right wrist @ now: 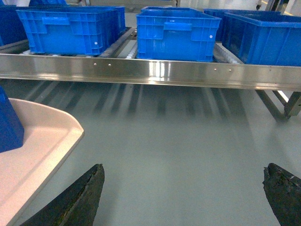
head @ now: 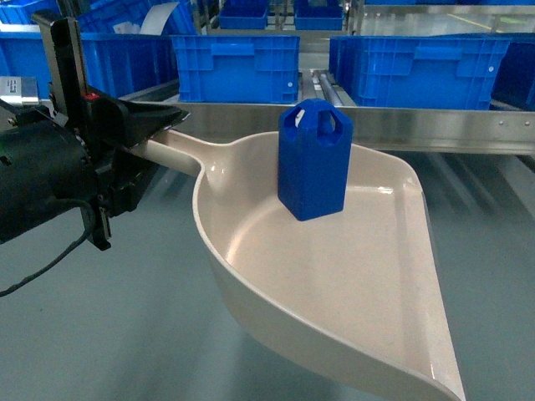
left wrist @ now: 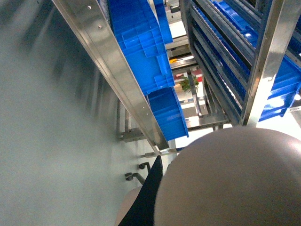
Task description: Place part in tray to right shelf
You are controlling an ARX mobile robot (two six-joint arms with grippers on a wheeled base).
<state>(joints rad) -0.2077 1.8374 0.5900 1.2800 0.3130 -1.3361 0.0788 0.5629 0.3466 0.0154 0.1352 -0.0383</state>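
The cream tray [head: 351, 292] hangs above the grey floor, its wide lip toward the lower right. The blue part [head: 314, 159] stands upright in its bowl. My left gripper [head: 157, 134] is shut on the tray's handle [head: 171, 152] at the left. In the left wrist view a black finger [left wrist: 146, 200] lies against the tray's rounded underside [left wrist: 235, 179]. The right shelf's steel front rail [head: 401, 125] runs well beyond the tray. My right gripper [right wrist: 186, 176] is open and empty, to the right of the tray's lip [right wrist: 42, 141] and the part [right wrist: 7, 125].
Large blue crates [head: 236, 67] [right wrist: 176, 29] sit on the roller lanes behind the rail [right wrist: 150, 70]. More racks with blue crates [left wrist: 141, 42] show in the left wrist view. A steel shelf leg [right wrist: 291, 101] stands at the right, above grey floor [right wrist: 188, 132].
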